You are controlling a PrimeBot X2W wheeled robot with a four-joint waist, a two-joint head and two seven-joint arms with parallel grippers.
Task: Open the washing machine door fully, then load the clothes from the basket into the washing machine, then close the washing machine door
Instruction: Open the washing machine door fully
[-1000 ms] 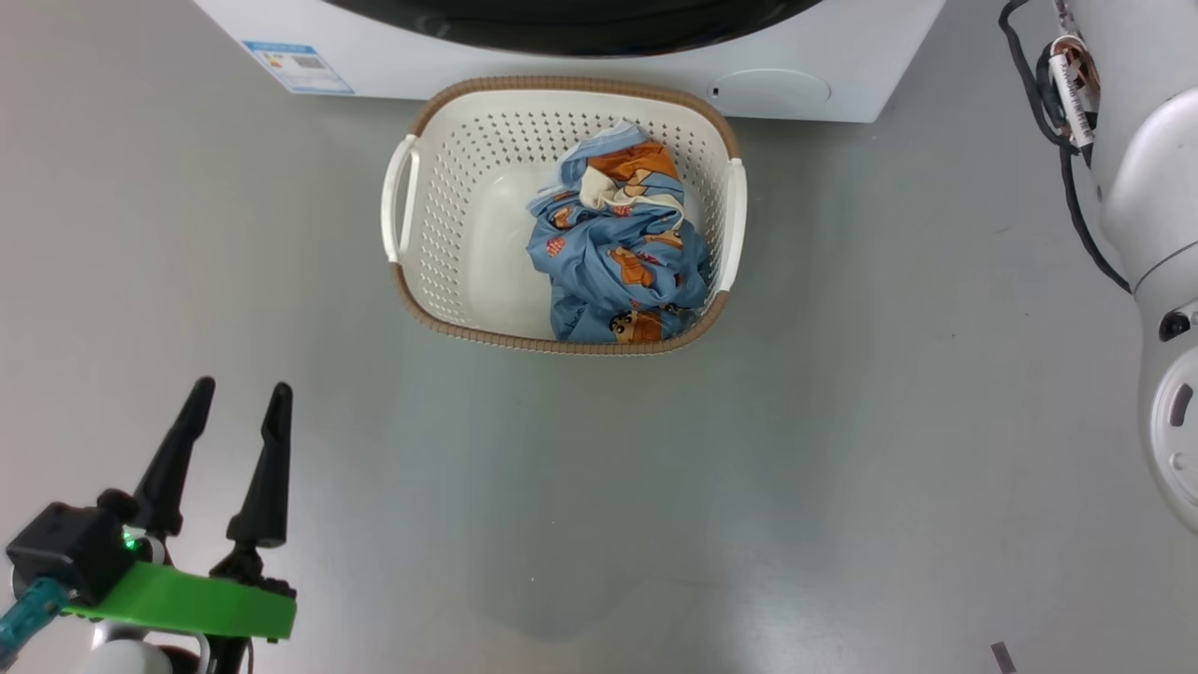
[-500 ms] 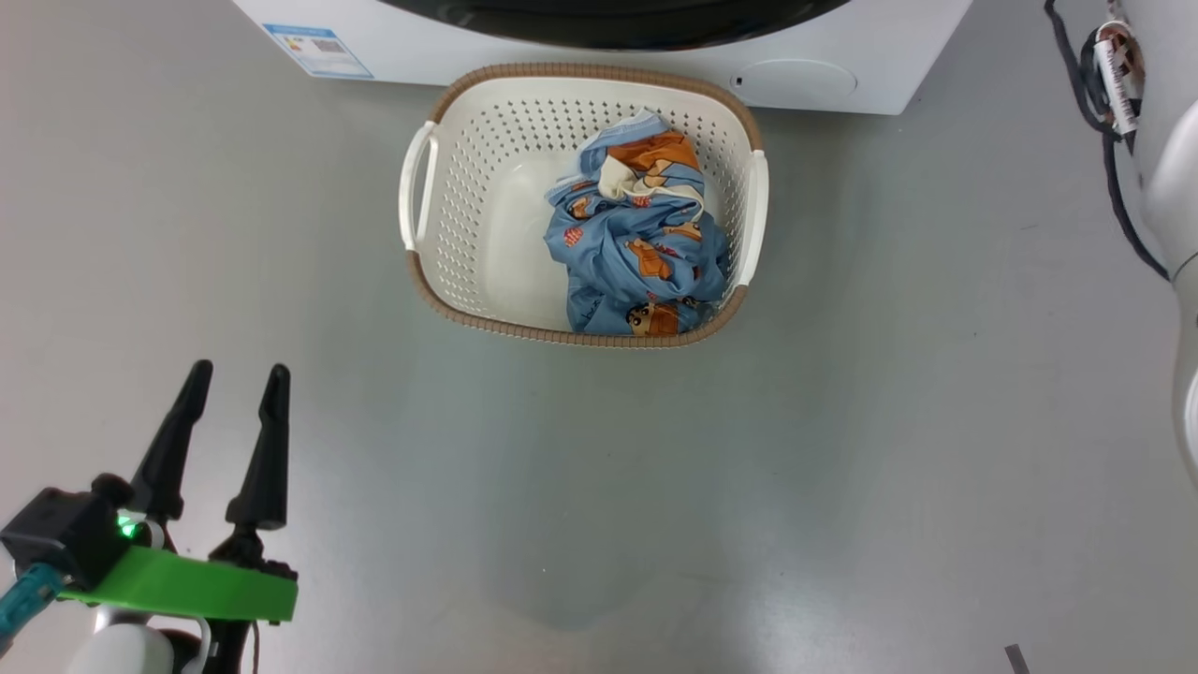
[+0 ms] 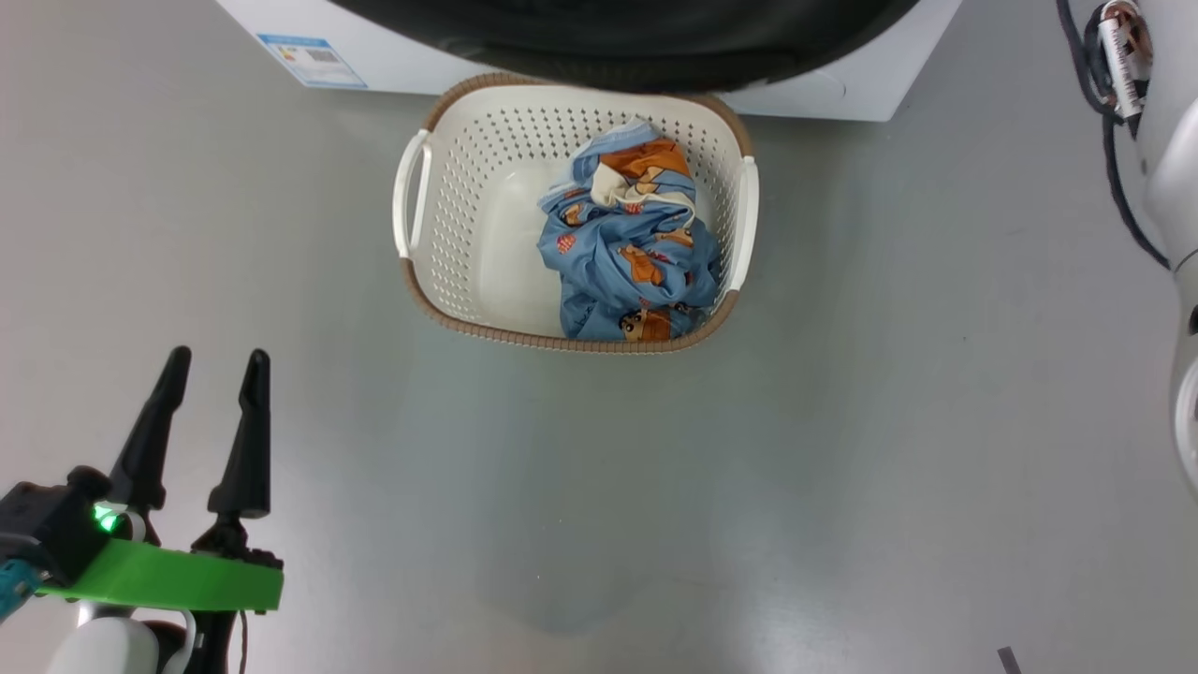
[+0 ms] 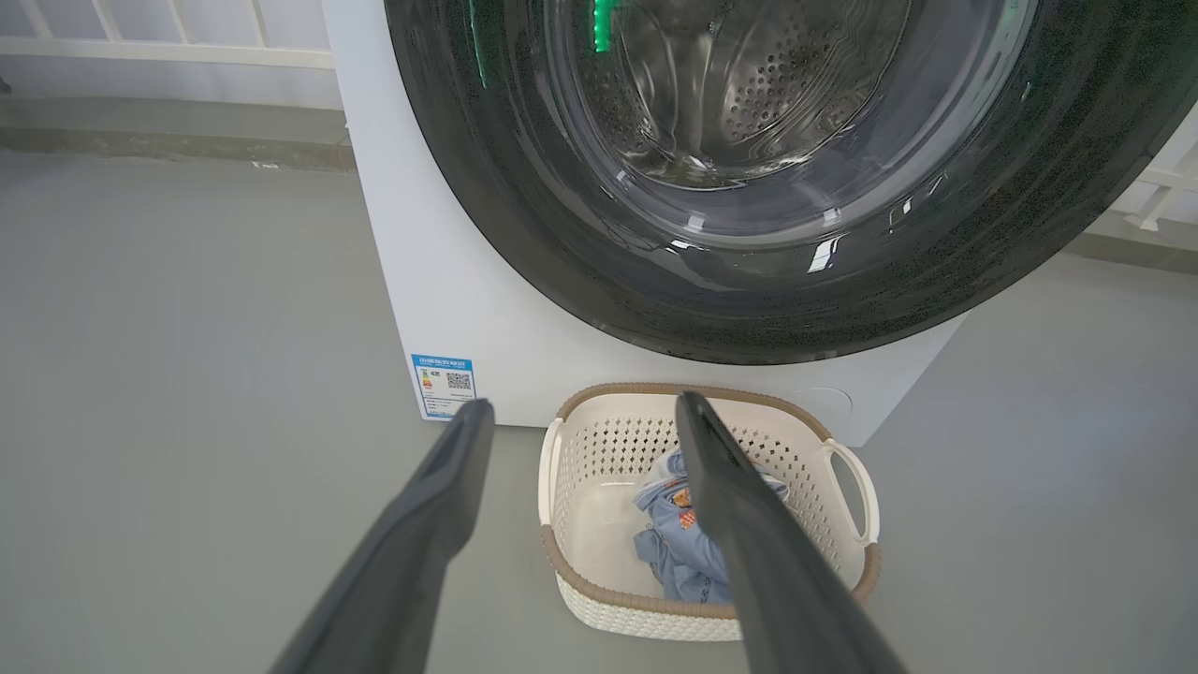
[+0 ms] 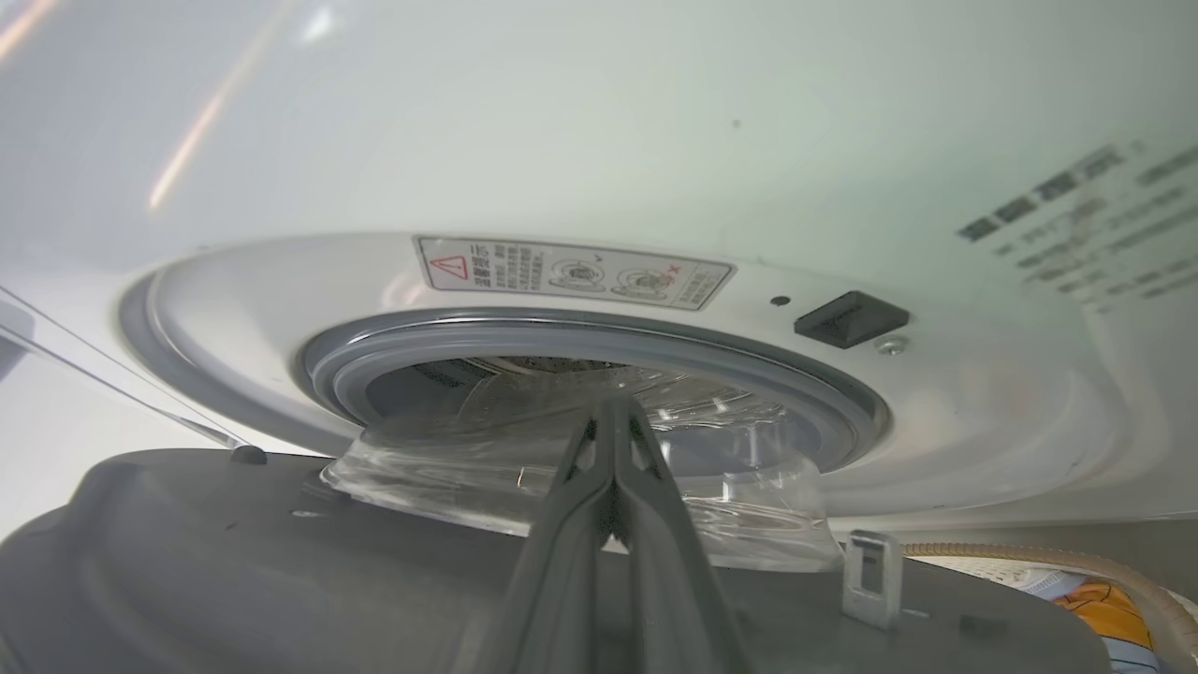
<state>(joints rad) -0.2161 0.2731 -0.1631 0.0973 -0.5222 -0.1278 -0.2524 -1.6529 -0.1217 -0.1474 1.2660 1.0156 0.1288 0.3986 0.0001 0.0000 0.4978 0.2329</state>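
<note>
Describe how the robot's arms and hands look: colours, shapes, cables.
Left hand: two long, tapered black fingers on a black block with a green light, above a green plate. Right hand: dark grey fingers. Right arm: pale rounded casing with black cables.

The washing machine door (image 4: 580, 271) is wide glossy black plastic, finely speckled, around a clear, reflective glass bowl (image 5: 749, 505). The washing machine (image 4: 440, 262) cabinet is smooth white with a satin sheen; its drum (image 4: 777, 84) is perforated bright steel, and the gasket (image 5: 599, 328) is matt grey and rubber-like. The basket (image 3: 449, 234) is cream perforated plastic with a brown braided-look rim (image 3: 562, 342). The clothes (image 3: 627, 253) are soft, creased printed cloth. The floor (image 3: 842, 421) is smooth grey with dull reflections
</note>
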